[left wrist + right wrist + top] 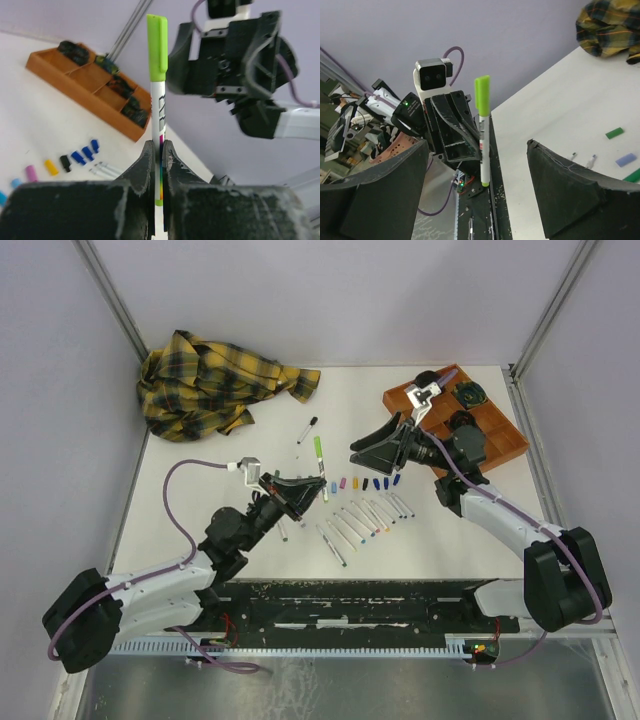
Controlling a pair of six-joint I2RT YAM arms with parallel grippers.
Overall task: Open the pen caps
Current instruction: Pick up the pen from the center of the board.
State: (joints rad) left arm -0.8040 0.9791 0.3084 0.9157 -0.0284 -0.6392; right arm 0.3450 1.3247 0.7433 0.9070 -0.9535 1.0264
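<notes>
Though bare barrels lay nearest on the desk, their pen caps rowed just beyond, the left tool clenched a pen upright, green cap unpulled — the right tool gaped beside it; farther off lay a black-capped pen.

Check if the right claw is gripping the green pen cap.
No, the right claw is open, clear of the green cap on the pen in the left claw.
</notes>
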